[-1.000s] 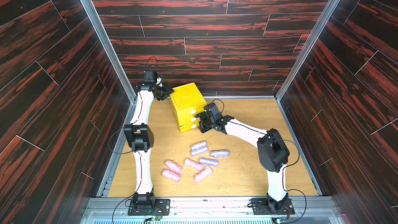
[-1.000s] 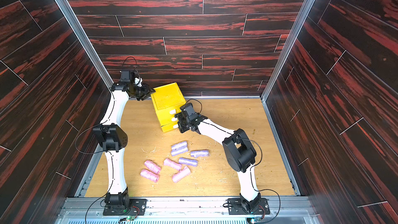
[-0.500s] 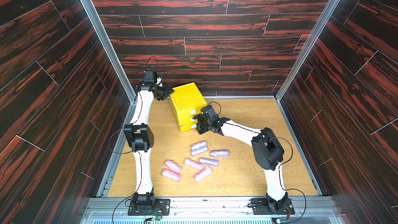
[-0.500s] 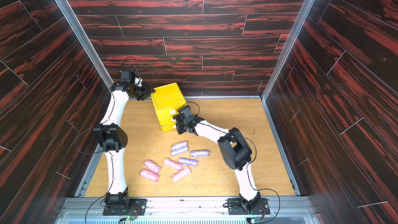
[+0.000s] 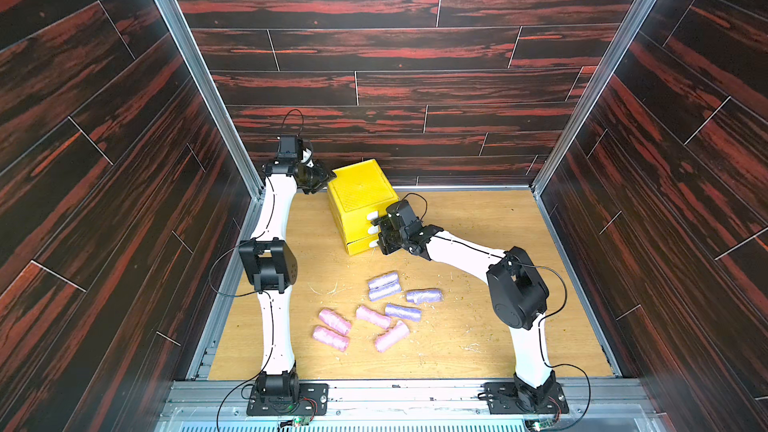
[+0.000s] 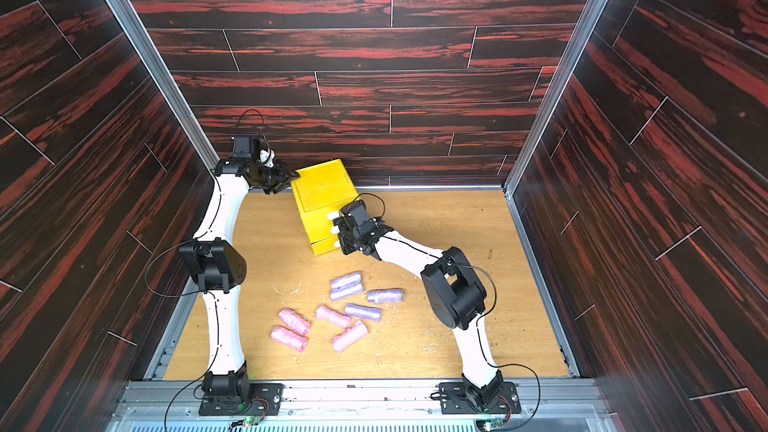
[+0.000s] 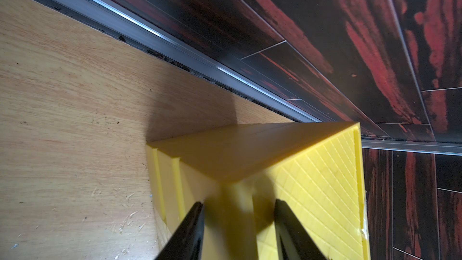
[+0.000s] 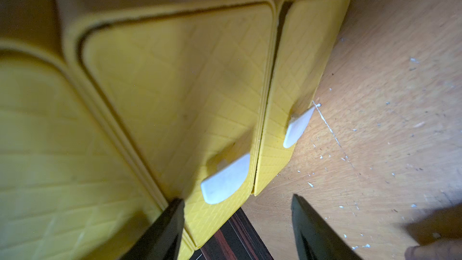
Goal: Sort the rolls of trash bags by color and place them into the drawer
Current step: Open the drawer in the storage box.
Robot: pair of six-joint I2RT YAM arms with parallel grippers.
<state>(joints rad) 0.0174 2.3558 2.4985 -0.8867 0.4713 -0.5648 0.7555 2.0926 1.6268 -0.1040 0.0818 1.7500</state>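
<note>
**Operator:** Where's the drawer?

**Spotter:** Your drawer, the yellow chest, stands at the back of the wooden table, near the rear wall. Its three fronts are turned toward your right arm. A dark gap shows along the lowest front's edge.

**Operator:** And my grippers?

**Spotter:** Your left gripper sits at the chest's rear top corner, jaws partly apart with that yellow edge between them. Whether they pinch it, I cannot tell. Your right gripper is at the chest's front, jaws wide and holding nothing, tips just short of the middle front.

**Operator:** The rolls?

**Spotter:** Your rolls of trash bags lie loose mid-table, well apart from the chest. Four purple rolls lie nearer it, two of them touching side by side, and four pink rolls lie mostly nearer your arm bases.

**Operator:** Smallest thing?

**Spotter:** The middle white tab. It lies just ahead of your right fingertips, between their lines, untouched.
</note>
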